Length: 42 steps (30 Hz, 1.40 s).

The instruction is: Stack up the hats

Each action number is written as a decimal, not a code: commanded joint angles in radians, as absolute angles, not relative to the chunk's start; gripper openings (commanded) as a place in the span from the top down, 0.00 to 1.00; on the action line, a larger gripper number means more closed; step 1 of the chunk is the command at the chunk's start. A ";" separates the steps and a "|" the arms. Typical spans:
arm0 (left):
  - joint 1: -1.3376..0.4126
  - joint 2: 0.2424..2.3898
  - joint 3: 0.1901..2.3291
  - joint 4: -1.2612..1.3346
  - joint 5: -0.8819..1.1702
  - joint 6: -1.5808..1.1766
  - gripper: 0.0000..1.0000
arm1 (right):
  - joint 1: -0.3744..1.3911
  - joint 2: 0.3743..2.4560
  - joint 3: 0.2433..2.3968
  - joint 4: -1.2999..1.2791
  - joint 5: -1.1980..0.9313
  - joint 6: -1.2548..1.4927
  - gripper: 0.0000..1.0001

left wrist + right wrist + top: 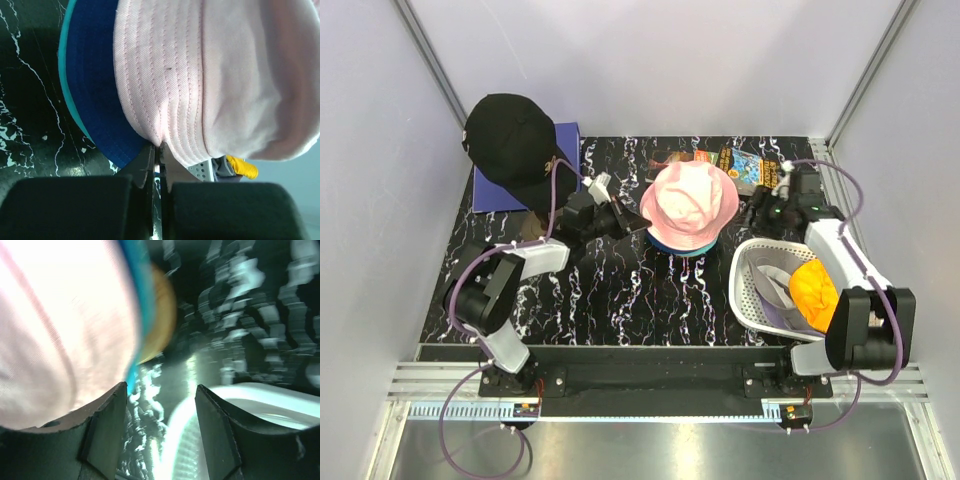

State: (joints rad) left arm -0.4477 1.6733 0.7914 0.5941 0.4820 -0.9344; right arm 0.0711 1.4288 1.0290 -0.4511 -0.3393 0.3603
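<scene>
A pink hat (688, 205) tops a stack in the middle of the table, over a blue hat (95, 90) and a teal hat (67, 75). My left gripper (638, 222) is at the stack's left side. In the left wrist view its jaws (157, 150) are shut on the puckered edge of the pink hat (225, 75) brim. My right gripper (757, 212) stands open just right of the stack, nothing between its fingers (160, 390); the pink hat (50, 340) fills the left of its blurred view. An orange hat (813, 290) and a lavender hat (775, 290) lie in the basket. A black cap (510, 135) sits at the back left.
The white perforated basket (750, 290) stands at the right, close under the right arm. The black cap rests on a stand over a purple mat (495, 190). Snack packets (738, 160) lie at the back. Grey walls close in on both sides.
</scene>
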 commanded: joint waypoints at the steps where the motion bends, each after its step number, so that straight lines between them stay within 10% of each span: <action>1: -0.428 1.695 0.886 0.547 0.480 -0.887 1.00 | -0.063 1.361 1.046 -0.462 -0.445 0.255 0.35; 30: -0.423 1.832 1.226 0.081 0.397 -0.678 1.00 | -0.112 1.641 1.172 0.086 -0.946 0.405 0.46; 37: -0.423 1.838 1.235 0.081 0.402 -0.678 1.00 | -0.112 1.703 1.196 0.043 -0.963 0.400 0.63; 42: -0.423 1.845 1.233 0.078 0.402 -0.678 1.00 | -0.109 1.721 1.201 0.025 -0.950 0.402 1.00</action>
